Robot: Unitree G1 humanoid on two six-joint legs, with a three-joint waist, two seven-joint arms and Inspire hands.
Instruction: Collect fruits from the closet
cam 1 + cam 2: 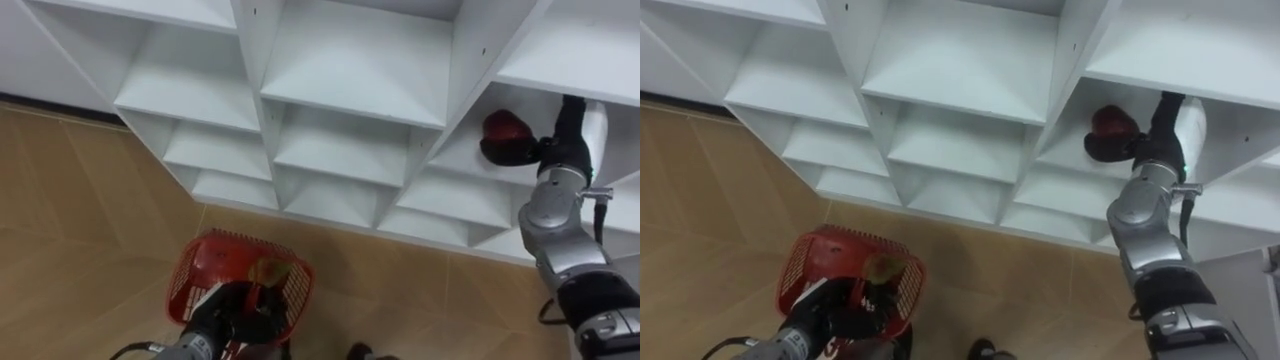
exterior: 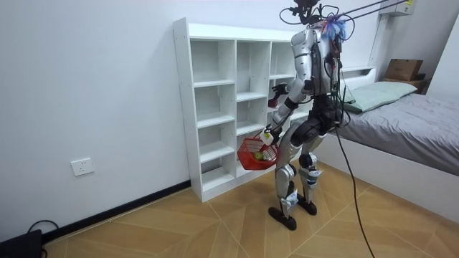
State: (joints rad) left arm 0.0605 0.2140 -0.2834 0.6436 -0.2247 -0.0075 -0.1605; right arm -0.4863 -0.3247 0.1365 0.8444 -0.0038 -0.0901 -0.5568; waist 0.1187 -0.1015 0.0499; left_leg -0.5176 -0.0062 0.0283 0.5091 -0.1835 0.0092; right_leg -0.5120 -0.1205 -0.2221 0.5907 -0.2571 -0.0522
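Right hand (image 1: 532,152) is reaching into the closet shelving's (image 1: 350,90) right-hand compartment, fingers open against the red fruit (image 1: 503,128). Left hand (image 1: 228,312) is gripping the red basket (image 1: 190,275), waiting well below and leftward, already holding a yellowish fruit (image 1: 268,270).

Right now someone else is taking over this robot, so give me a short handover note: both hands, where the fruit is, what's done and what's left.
Left hand: shut on the red basket, held low in front of the white shelf unit.
Right hand: inside a compartment on the right side of the shelf unit, up against the red fruit. It is open and does not grip the fruit.
Done: one yellowish fruit lies in the basket.
Left: bring the red fruit out of the compartment and put it in the basket.
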